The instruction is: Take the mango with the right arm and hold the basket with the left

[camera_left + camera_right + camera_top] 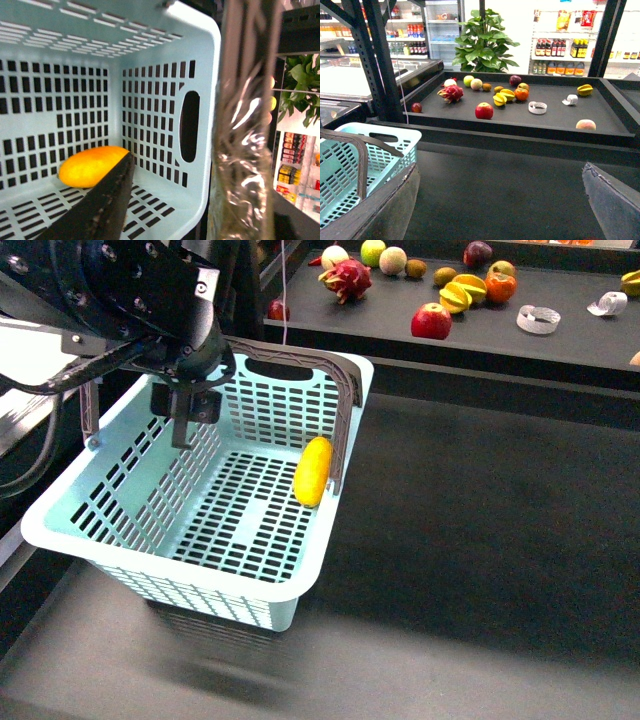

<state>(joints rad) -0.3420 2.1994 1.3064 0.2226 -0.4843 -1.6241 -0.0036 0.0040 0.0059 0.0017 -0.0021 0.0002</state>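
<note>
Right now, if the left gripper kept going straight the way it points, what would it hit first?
Most likely the handle of the basket. The left gripper is up at it, pointing across the basket, and the mango lies off to the side by the far wall. Depth is uncertain.

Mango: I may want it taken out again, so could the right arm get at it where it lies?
Probably yes. The mango lies uncovered inside the basket, against the wall under an upright handle, which could crowd a descent. The right gripper is open and empty.
</note>
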